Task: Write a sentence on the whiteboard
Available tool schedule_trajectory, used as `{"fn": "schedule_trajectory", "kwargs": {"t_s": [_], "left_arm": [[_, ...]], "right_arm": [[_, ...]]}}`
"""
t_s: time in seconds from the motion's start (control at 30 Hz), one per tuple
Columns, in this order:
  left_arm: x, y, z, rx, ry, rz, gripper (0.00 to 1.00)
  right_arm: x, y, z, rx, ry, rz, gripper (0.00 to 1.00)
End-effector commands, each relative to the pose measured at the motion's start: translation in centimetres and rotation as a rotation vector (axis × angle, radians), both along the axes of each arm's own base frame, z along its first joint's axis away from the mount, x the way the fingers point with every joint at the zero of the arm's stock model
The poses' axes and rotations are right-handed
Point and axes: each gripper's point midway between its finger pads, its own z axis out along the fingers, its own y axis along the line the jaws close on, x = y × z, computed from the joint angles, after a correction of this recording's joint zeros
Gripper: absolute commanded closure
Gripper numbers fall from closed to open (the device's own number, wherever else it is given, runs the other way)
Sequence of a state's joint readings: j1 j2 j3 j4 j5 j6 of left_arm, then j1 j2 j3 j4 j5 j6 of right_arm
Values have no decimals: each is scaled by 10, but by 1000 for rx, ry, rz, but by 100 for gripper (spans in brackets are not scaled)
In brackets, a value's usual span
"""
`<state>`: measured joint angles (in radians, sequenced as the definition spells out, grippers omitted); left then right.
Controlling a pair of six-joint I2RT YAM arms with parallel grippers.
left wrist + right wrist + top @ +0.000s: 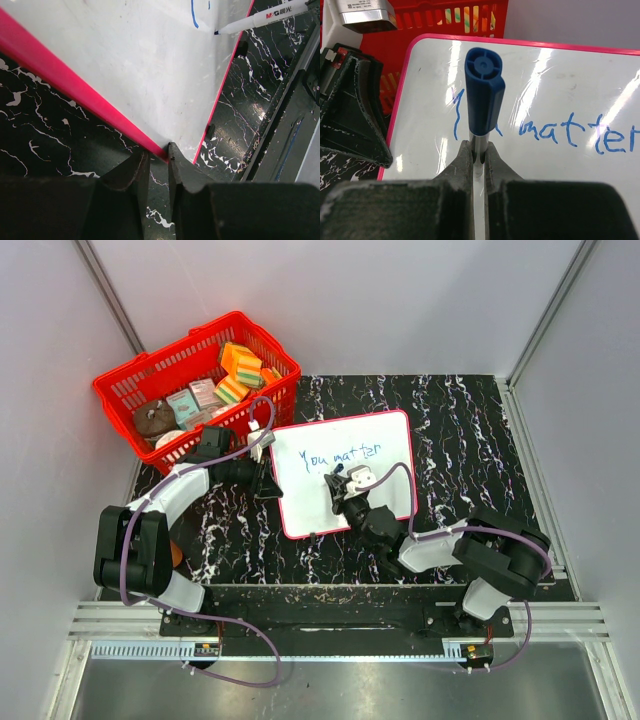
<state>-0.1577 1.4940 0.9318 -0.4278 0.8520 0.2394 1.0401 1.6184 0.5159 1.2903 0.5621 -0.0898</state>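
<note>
On whiteboard (385,445), right fingers (465,161) pinch marker (484,97); left fingers (131,174) pinch frame (75,90)

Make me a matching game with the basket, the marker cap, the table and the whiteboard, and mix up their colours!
Things:
1 basket
2 marker cap
3 table
4 whiteboard

Colours:
a black with white streaks
b white with a red frame
c red all over
d blue

Pairs: 1-c, 2-d, 3-a, 4-b
</note>
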Motion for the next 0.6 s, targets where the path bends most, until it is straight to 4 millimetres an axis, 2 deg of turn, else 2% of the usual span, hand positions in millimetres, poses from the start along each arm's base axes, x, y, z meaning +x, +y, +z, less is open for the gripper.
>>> {"fn": "schedule_trajectory", "kwargs": {"t_s": [0.0,0.37,0.57], "left_arm": [[12,-1,15,9,-132,-24,100],[12,-1,16,8,-134,-24,100],[12,0,16,10,-133,-25,100]], "right_arm": [[5,-6,13,47,-27,-61,100],[4,12,7,32,-17,4,100],[0,14,1,30,9,35,100]]}}
